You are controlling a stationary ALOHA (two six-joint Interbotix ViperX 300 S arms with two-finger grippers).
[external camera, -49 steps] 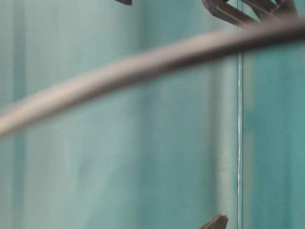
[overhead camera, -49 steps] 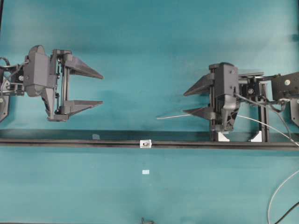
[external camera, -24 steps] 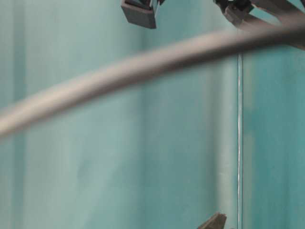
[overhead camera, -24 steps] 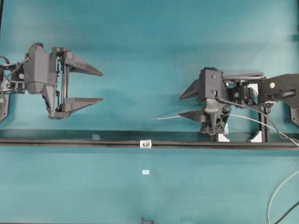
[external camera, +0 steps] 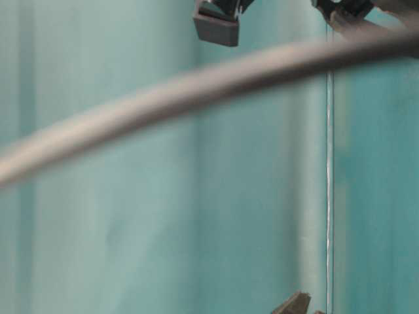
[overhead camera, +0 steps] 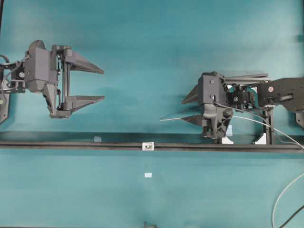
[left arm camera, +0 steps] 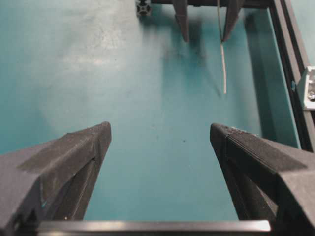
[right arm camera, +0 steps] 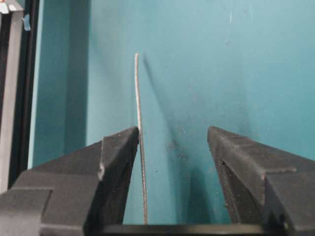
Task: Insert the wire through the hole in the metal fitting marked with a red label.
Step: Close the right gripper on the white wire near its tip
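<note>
- The wire (right arm camera: 138,132), thin and silvery, runs between my right gripper's (right arm camera: 170,142) spread fingers, beside one.
- The metal fitting (overhead camera: 148,146), tiny, sits on the rail near it.

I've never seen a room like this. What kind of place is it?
Probably a robot lab bench: two black grippers, left and right, over a teal table, with a thin wire and black rail.

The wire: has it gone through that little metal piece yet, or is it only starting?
Only starting. The wire lies between the open right gripper's fingers, beside one, not yet clamped. The left gripper hangs open and empty. The metal fitting on the black rail sits unthreaded; grasping and inserting remain.
</note>
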